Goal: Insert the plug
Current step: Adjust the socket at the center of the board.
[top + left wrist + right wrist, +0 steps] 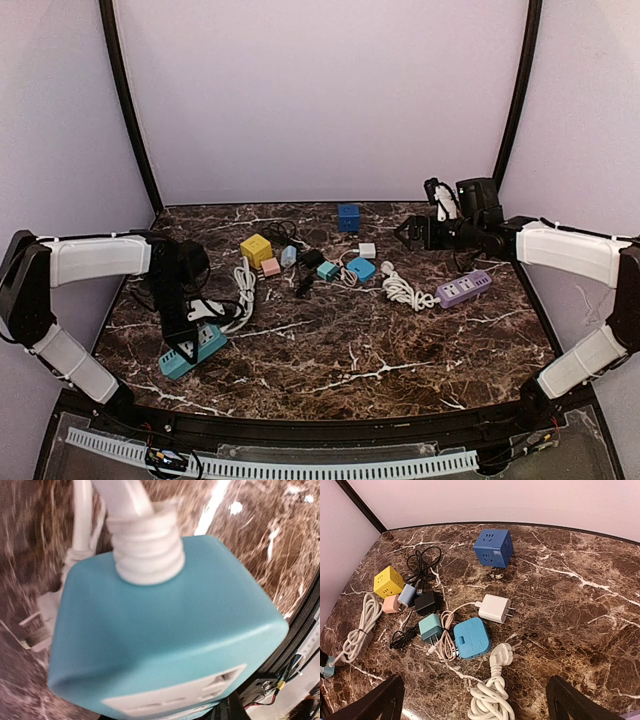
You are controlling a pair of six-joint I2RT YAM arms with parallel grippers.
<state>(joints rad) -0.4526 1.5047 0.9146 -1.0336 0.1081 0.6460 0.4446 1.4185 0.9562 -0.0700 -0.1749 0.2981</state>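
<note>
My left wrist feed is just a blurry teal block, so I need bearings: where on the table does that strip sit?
Observer: The teal power strip lies at the near left of the table, set at an angle, with the left hand directly over it.
Operator: Is the right arm holding a plug?
Observer: No. The right hand hangs open and empty over the far right.
Operator: Any loose plug within its view?
Observer: A white corded plug lies flat beside a light blue adapter, mid-table.
</note>
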